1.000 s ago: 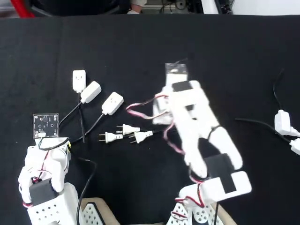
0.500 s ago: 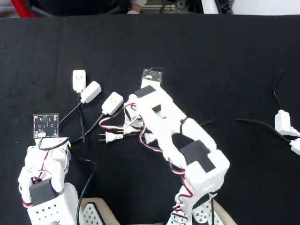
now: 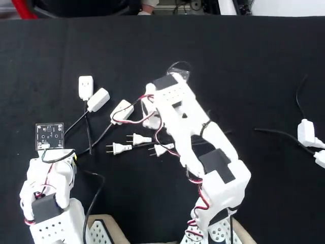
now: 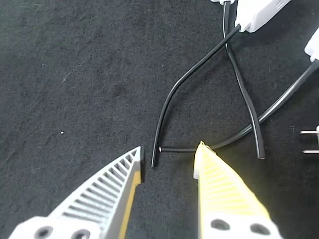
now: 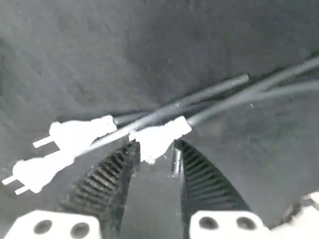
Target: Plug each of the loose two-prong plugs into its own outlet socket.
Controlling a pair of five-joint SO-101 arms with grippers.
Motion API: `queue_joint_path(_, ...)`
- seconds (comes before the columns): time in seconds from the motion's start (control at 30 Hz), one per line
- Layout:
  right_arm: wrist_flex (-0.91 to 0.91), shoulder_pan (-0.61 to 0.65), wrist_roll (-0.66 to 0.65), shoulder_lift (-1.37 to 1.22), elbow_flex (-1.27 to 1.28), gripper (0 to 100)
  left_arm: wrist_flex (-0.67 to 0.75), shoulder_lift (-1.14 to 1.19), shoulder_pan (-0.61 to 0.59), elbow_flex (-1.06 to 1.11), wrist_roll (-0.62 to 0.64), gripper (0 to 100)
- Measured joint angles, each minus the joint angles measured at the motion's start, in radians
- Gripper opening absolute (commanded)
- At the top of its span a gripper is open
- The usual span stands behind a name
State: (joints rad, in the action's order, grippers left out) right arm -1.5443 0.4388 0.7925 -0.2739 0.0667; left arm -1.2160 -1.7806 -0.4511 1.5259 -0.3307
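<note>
One plug (image 5: 155, 141) lies beneath the right fingertips (image 5: 112, 174).

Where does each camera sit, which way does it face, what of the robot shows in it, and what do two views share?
High view: fixed above, looks down over the table; shows the left arm and the right arm.
Left wrist view: on the left arm's wrist, faces down at the cables; shows the open left gripper.
Right wrist view: on the right arm's wrist, faces down at the plugs; shows the right gripper.
Shared: the high and right wrist views both show three plugs; the high and left wrist views both show the cables.
</note>
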Motion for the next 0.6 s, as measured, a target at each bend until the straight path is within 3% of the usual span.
queue_joint_path(0.6, -0.035, 0.006, 0.002, -0.341, -0.161, 10.6, 0.0, 0.0, 0.0, 0.0, 0.0, 18)
